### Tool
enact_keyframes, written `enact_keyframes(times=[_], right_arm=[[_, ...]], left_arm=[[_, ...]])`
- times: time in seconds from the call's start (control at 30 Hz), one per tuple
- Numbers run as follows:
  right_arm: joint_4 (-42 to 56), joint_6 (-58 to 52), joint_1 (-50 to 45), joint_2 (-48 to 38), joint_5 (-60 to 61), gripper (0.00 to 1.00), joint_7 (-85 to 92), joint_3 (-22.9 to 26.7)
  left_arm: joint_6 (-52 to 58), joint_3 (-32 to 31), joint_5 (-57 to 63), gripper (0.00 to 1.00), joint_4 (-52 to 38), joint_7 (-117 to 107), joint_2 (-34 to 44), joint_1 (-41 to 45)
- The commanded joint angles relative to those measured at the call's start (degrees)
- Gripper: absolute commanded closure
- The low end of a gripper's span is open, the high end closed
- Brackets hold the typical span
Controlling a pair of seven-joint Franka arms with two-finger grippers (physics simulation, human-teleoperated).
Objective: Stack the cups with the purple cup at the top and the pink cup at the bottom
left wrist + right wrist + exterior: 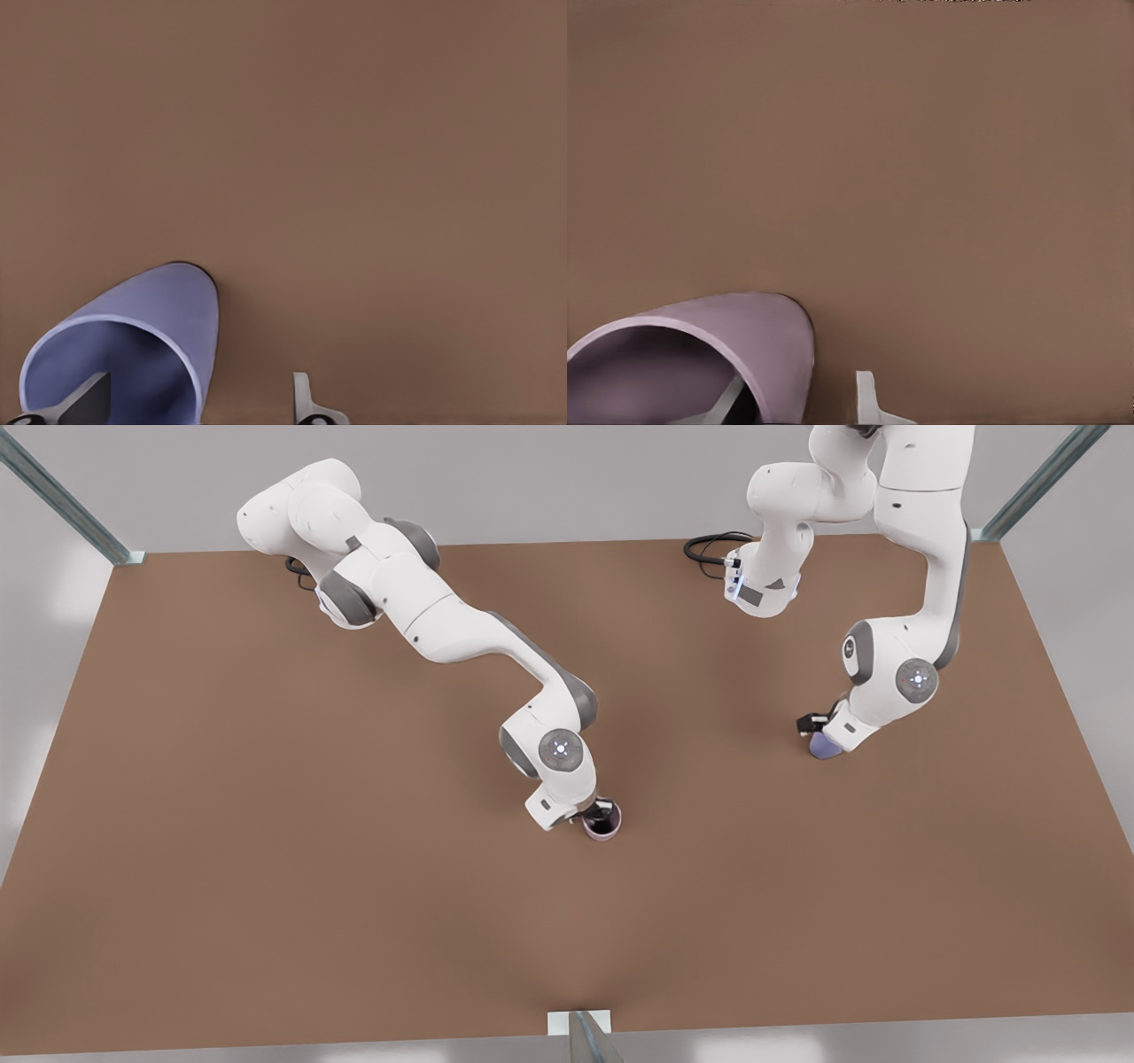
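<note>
Front view: my two arms reached over the brown worktop (266, 824). The arm on the front view's right carried the left end effector (822, 735), lowered onto the purple cup (826, 747), which sat on the worktop near that side. The arm on the front view's left carried the right end effector (601, 815), lowered onto the pink cup (604, 825), which stood near the middle of the worktop with its dark opening facing up. The two cups lay well apart and unstacked.

Left wrist view: I saw the purple cup (133, 341) with one finger (84, 398) inside its mouth and the other finger (303, 398) outside, off the wall; the fingers stood apart, straddling the rim and not clamped.

Right wrist view: I saw the pink cup (700, 354) likewise straddled, one finger (731, 398) inside, the other (866, 394) outside and clear of the wall, the fingers apart.
</note>
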State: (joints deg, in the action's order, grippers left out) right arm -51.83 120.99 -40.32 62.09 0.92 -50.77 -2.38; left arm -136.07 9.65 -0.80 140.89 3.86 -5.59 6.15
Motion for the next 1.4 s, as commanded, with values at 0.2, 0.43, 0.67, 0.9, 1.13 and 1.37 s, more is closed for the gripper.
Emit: enact_keyframes(times=[0.2,0.43,0.67,0.9,1.13,1.37], right_arm=[[-3.1,1.35,0.42,-2.94,0.39,0.12,-16.82,0.01],[-9.42,0.47,0.33,-12.16,4.52,0.1,-15.77,2.38],[-31.84,-22.99,31.0,-46.97,3.12,0.0,40.82,3.7],[-29.03,-26.07,40.93,-47.5,-1.36,0.0,58.94,5.64],[-28.32,-22.82,40.67,-46.53,-1.36,0.0,59.03,5.55],[-28.32,-22.91,40.67,-46.36,-1.54,0.0,59.29,5.46]], left_arm=[[-1.04,0.02,0.1,0.51,-0.08,-0.43,-2.4,0.09],[-0.95,0.11,0.1,0.79,-0.44,-0.43,-2.58,0.09],[28.75,-10.7,-1.83,0.79,-25.3,-16.42,-1.52,1.41],[34.82,-27.4,-4.21,0.79,-55.7,-48.75,-20.58,8.43],[32.55,-27.32,-3.68,0.79,-70.84,-58.61,-31.76,15.21],[27.79,-27.05,-3.42,0.79,-71.01,-60.63,-33.08,16.61]])
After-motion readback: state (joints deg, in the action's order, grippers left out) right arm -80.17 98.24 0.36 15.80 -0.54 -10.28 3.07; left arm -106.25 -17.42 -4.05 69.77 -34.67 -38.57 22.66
